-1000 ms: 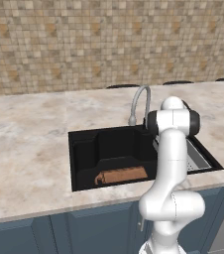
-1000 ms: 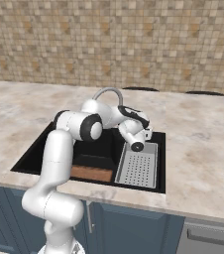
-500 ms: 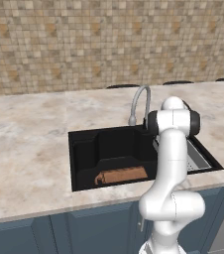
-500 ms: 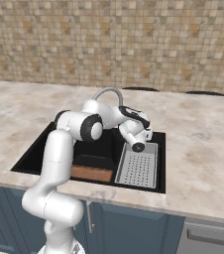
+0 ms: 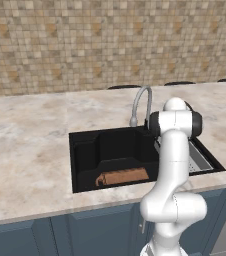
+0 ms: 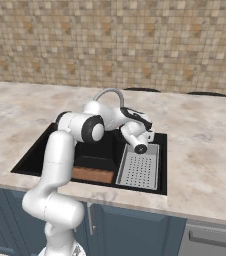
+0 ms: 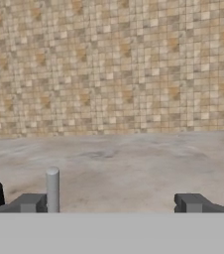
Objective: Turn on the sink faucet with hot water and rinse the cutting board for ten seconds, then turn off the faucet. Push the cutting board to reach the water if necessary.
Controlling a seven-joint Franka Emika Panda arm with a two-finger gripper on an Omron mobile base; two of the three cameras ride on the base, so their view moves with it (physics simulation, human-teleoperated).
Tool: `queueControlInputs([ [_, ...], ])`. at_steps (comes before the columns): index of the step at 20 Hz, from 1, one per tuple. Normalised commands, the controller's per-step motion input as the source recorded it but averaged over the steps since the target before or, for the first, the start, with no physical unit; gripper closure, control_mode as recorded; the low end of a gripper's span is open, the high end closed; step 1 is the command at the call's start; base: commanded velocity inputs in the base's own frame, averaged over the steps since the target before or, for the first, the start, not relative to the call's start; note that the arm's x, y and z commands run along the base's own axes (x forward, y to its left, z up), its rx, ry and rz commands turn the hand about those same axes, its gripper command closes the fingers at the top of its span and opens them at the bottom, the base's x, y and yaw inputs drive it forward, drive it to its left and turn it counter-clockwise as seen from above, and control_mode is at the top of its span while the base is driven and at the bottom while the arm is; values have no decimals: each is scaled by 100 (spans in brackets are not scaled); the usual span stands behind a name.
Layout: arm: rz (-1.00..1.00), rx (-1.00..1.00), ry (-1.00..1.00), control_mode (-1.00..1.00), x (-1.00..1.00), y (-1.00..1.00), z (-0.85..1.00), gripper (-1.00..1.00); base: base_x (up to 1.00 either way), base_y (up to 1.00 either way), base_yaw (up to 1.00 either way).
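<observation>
With no water running, we hold the spread pincer (image 7: 111, 203) beside the sink faucet (image 5: 141, 103); its lever (image 7: 52, 189) needs nudging next.

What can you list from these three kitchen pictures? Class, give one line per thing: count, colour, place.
sink: one, black, recessed in the counter.
sink faucet: one, grey gooseneck, behind the basin; no stream visible.
faucet handle: one, grey upright rod, by the left fingertip in the hand view.
cutting board: one, brown, flat at the basin's front.
perforated tray: one, grey, in the basin's right part.
counter: one, beige marble.
tiled wall: one, tan.
cabinets: blue-grey, below.
gripper: one, dark fingertips, open, beside the faucet.
</observation>
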Motion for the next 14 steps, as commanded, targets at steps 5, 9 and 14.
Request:
queueControlInputs([
  [5,0,4,0,-100,-3,-49,0,-100,0,0,0],
  [9,0,4,0,-100,0,-50,0,-100,0,0,0],
  [14,0,4,0,-100,-1,-52,0,-100,0,0,0],
])
